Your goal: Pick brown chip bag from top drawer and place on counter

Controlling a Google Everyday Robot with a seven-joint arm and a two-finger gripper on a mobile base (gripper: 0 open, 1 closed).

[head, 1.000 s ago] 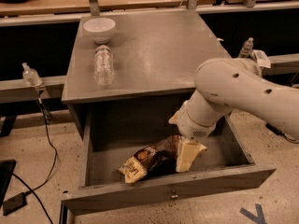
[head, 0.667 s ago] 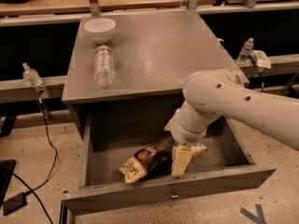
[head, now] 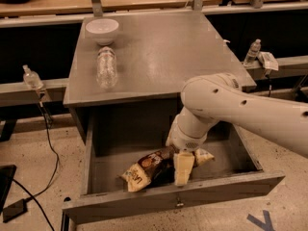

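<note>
The top drawer (head: 168, 198) of the grey cabinet is pulled out. The brown chip bag (head: 143, 170) lies crinkled on the drawer floor near the front panel, left of centre. My gripper (head: 192, 161) is down inside the drawer at the bag's right end. It is open, with one cream finger (head: 183, 168) touching or just over the bag's right edge and the other finger (head: 204, 155) further back. My white arm (head: 240, 109) reaches in from the right and hides part of the drawer. The counter (head: 168, 52) is the cabinet's flat grey top.
A white bowl (head: 102, 30) and a clear water bottle (head: 106, 67) lying on its side sit on the counter's left side. Small bottles stand on side ledges at left (head: 32, 77) and right (head: 251, 52). A cable (head: 48, 134) runs over the floor at left.
My arm has swung left and lower into the drawer. The gripper has moved closer to the chip bag's middle. The bag has not moved.
</note>
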